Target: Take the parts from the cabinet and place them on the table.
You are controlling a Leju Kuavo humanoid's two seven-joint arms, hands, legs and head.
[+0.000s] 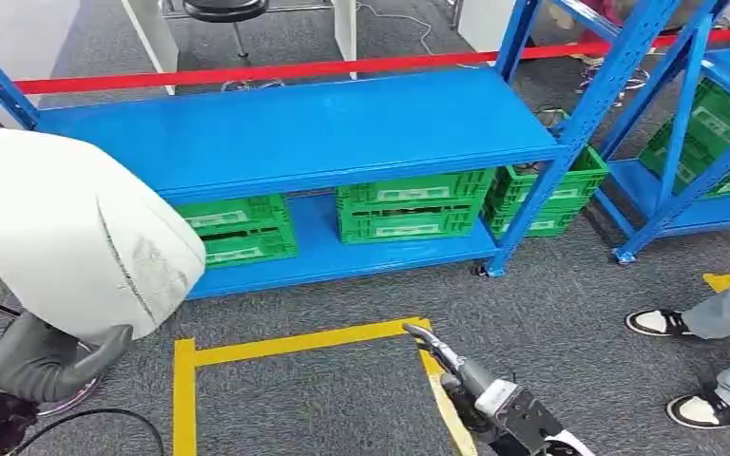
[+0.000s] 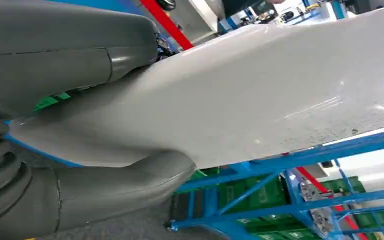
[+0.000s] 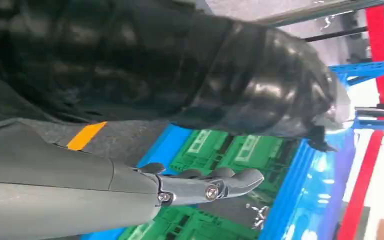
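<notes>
The left hand (image 1: 43,356) grips the white part (image 1: 67,237) from below, long axis rising away. The right hand (image 1: 437,350), holding nothing, hangs well apart.

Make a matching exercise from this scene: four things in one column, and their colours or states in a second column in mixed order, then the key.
Things:
1. large curved part
2. crates on the lower shelf
3. floor tape outline
4. barrier strip behind the rack

Colours or states:
A. yellow
B. red
C. white, held by the left hand
D. green

Pairs: 1-C, 2-D, 3-A, 4-B
</notes>
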